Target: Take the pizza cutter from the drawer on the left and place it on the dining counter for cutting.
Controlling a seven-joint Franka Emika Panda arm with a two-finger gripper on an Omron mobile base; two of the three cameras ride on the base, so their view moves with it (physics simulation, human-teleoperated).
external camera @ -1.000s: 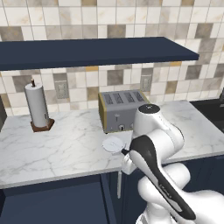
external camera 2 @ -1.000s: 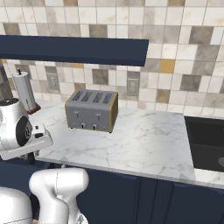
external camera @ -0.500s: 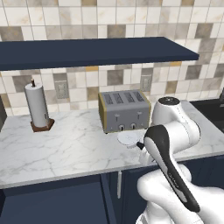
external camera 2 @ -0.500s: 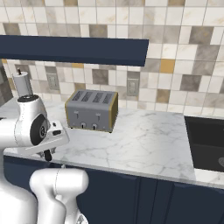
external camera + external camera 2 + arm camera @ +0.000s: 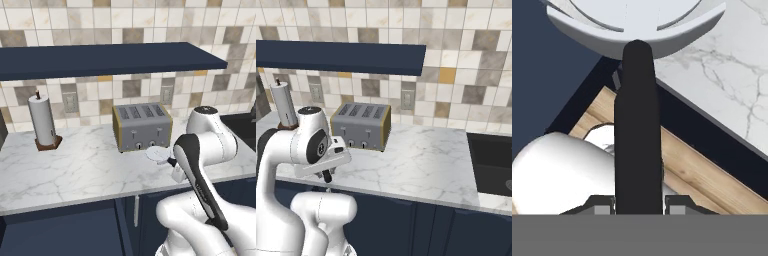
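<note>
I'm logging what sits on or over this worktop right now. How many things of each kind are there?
Toaster: 1
Paper towel roll on its stand: 1
Pizza cutter, held in the jaws by its black handle: 1
Wall outlets on the tiles: 2
Total: 5

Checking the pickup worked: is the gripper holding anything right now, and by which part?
Yes. The gripper holds the pizza cutter by the lower end of its black handle, one finger on each side, with the pale wheel pointing away from the hand.
</note>
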